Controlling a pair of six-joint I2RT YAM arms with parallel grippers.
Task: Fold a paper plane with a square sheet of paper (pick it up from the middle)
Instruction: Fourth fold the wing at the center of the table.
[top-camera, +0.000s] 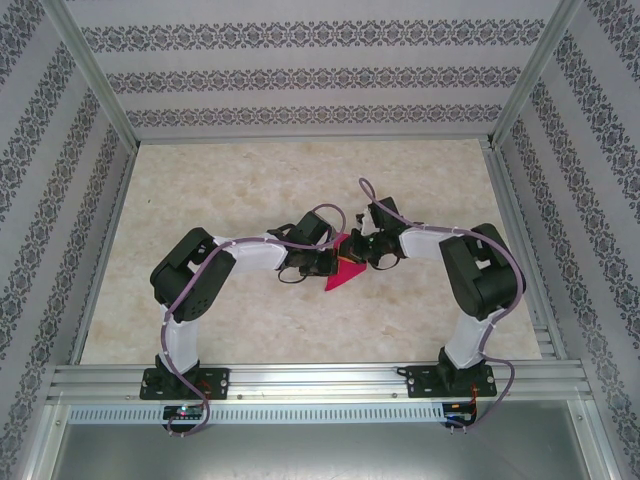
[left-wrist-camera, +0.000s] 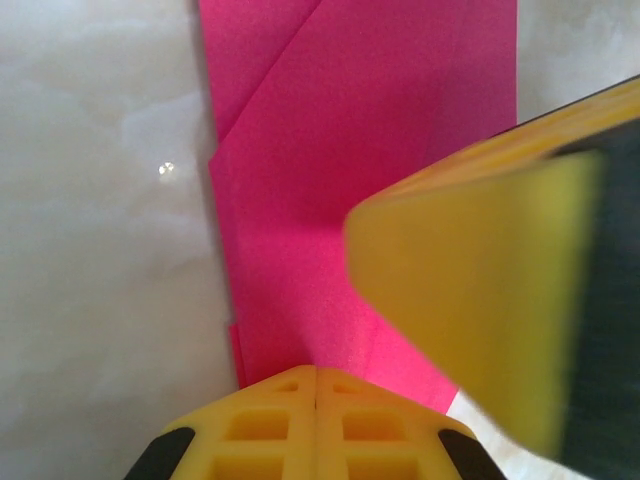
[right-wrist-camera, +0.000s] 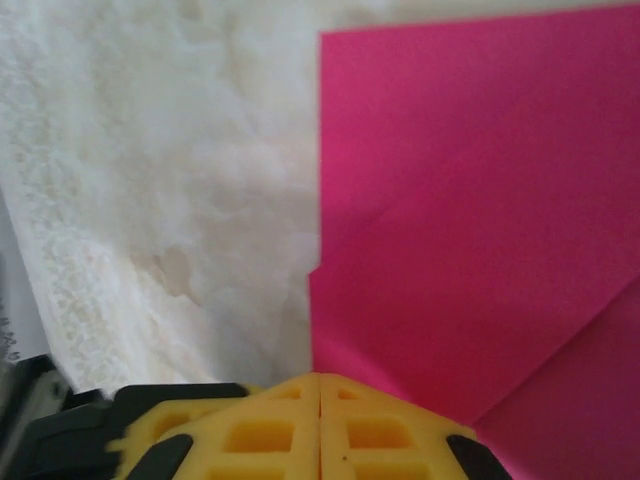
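1. Counter (top-camera: 240, 190): pale, marbled surface. Patterned walls (top-camera: 300, 75) stand on the left, far and right sides, and a metal rail (top-camera: 320, 380) runs along the near edge.
2. Paper (top-camera: 342, 272): one bright pink sheet, partly folded, lying at the middle of the counter between the two arms. In the top view it narrows to a point on its near-left side. Both wrist views show diagonal creases and overlapping layers; the surface is plain and unmarked.
3. Left end effector (top-camera: 316, 262): positioned at the left side of the paper. Its yellow fingers (left-wrist-camera: 260, 430) are pressed together with no gap, the tips set over the pink surface. Whether a layer is nipped between them cannot be told.
4. Right end effector (top-camera: 366, 250): positioned at the right side of the paper, near the left one. Its yellow fingers (right-wrist-camera: 385, 435) are pressed together, the tips at the paper's edge where pink meets counter. Whether they pinch the sheet cannot be told. In the left wrist view it appears as a blurred yellow block over the right part of the paper.
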